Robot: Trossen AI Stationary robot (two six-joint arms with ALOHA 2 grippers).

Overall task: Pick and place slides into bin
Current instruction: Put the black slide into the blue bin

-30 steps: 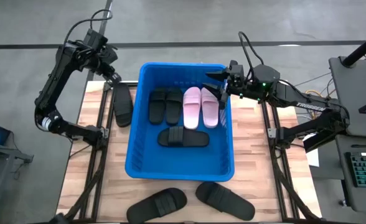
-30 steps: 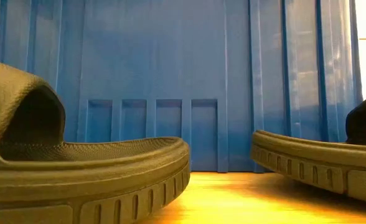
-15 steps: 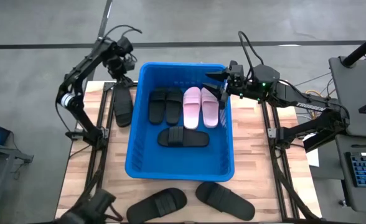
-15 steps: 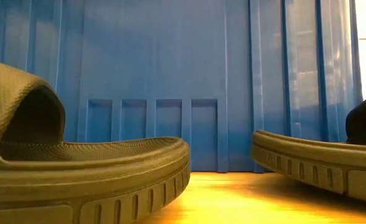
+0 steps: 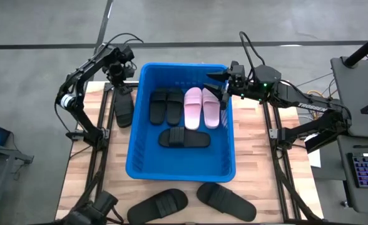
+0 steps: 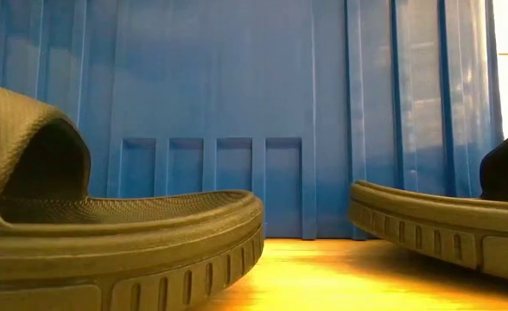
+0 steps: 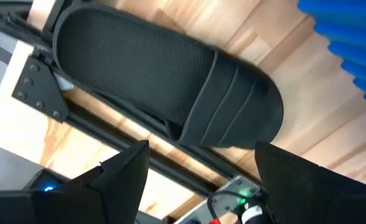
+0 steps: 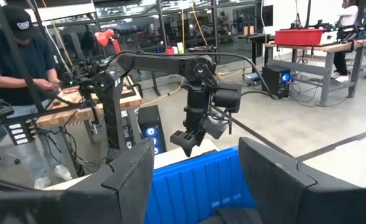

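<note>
While fingers gape, left gripper (image 5: 119, 83) overhangs black slide (image 5: 122, 104) (table-edge).

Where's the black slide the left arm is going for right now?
In the high view, the black slide lies on the table just outside the bin's left wall, directly below the open left gripper.

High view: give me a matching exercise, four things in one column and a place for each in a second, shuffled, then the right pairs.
Things:
1. pink slides
2. black slide under the left claw
3. right claw
4. two black slides at the near edge

Places:
A. on the table, left of the bin
B. above the bin's right rim
C. inside the bin, beside a black pair
D. on the table in front of the bin

Pairs: 1-C, 2-A, 3-B, 4-D
</note>
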